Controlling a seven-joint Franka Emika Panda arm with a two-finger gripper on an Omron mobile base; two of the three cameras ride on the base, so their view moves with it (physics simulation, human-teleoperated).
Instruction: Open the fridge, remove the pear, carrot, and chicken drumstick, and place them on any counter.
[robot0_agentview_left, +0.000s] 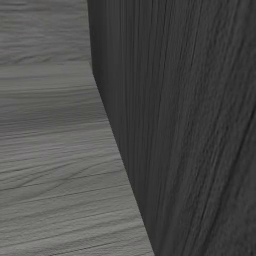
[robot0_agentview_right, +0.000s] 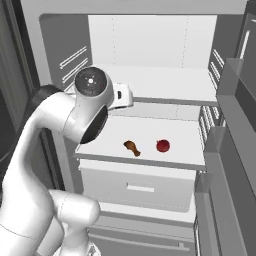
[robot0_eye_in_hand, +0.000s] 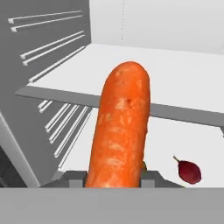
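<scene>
With the tool (robot0_eye_in_hand: 114, 178) pinched on the carrot (robot0_eye_in_hand: 120, 131) only at its lower end, inside the open fridge (robot0_agentview_right: 60, 30) above the shelf (robot0_agentview_right: 185, 131) where drumstick (robot0_agentview_right: 132, 146) and pear (robot0_agentview_right: 162, 145) lie, I'd worry it pivots loose or clips the upper shelf's front edge coming out.

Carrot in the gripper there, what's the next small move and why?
Probably draw the hand straight back out of the fridge. The carrot stands between the gripper fingertips, apparently gripped, above the shelf where the pear and chicken drumstick lie.
</scene>
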